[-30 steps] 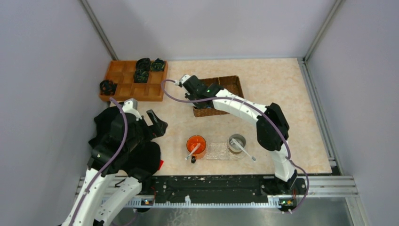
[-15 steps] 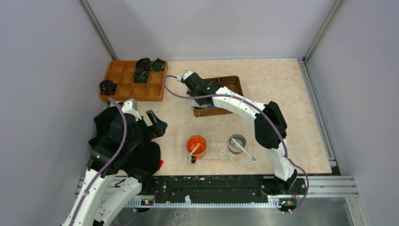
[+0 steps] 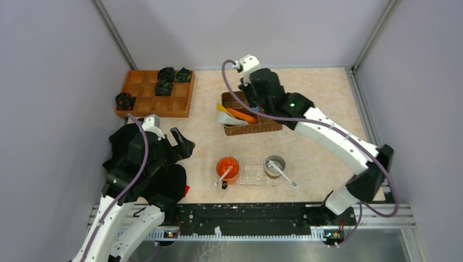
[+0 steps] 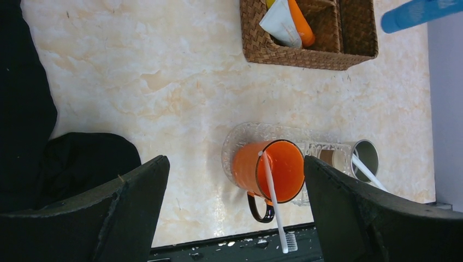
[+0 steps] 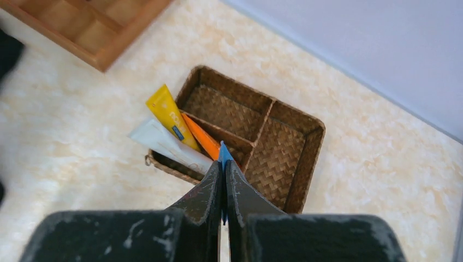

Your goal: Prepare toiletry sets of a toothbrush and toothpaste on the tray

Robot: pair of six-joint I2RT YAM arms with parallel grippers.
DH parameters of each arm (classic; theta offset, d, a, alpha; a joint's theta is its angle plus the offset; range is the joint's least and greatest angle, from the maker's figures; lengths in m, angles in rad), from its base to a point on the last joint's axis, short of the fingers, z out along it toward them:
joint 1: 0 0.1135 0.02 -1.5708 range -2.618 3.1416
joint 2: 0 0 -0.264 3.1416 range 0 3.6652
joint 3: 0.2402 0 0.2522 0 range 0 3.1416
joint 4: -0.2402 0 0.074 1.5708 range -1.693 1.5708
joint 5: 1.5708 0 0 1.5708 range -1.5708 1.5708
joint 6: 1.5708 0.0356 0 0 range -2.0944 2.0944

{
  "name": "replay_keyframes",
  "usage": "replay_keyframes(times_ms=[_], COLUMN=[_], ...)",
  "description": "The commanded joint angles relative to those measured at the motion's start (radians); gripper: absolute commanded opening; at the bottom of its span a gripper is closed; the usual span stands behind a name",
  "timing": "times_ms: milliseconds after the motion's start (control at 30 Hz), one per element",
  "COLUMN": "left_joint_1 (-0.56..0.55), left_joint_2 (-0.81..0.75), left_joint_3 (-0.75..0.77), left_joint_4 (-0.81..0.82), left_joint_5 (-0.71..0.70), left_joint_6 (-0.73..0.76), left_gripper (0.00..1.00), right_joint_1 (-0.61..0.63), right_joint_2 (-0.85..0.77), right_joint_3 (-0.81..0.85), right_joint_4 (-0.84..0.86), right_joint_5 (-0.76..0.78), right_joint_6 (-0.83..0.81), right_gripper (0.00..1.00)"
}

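Observation:
My right gripper (image 5: 224, 166) is shut on the flat end of a blue tube (image 5: 223, 153) and holds it above the wicker basket (image 5: 306, 164); it is above the basket in the top view (image 3: 255, 105) too. The blue tube also shows in the left wrist view (image 4: 417, 12). Yellow (image 5: 166, 114), white (image 5: 164, 143) and orange (image 5: 202, 139) tubes lie in the basket's left end. The clear tray (image 3: 252, 176) carries an orange mug (image 3: 227, 166) and a steel cup (image 3: 274, 164), each holding a white toothbrush (image 4: 271, 202). My left gripper (image 4: 236, 164) is open and empty, left of the mug.
An orange wooden compartment tray (image 3: 155, 95) with several black items sits at the back left. The basket (image 3: 256, 130) stands mid-table behind the clear tray. Grey walls close the table on three sides.
My right arm has risen from the basket's left end and swung back and right, carrying the blue tube. The tubes in the basket are now uncovered. The left arm has not moved.

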Motion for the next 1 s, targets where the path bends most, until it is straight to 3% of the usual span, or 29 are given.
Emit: replay_keyframes(times_ms=[0, 267, 500, 967], left_joint_1=[0.002, 0.002, 0.003, 0.004], left_joint_2=[-0.003, -0.002, -0.004, -0.02], left_joint_3=[-0.008, -0.036, -0.057, -0.082], left_joint_4=[0.021, 0.039, 0.06, 0.056], left_joint_5=[0.013, 0.038, 0.058, 0.063], left_joint_6=[0.002, -0.004, -0.002, -0.014], left_gripper=[0.99, 0.99, 0.99, 0.99], right_joint_1=[-0.004, 0.001, 0.061, 0.214], right_joint_2=[-0.214, -0.506, -0.627, -0.596], right_joint_3=[-0.129, -0.449, -0.679, -0.711], right_joint_4=[0.123, 0.249, 0.33, 0.327], right_joint_5=[-0.085, -0.297, -0.3, -0.203], right_joint_6=[0.053, 0.21, 0.272, 0.233], right_gripper=[0.0, 0.0, 0.0, 0.0])
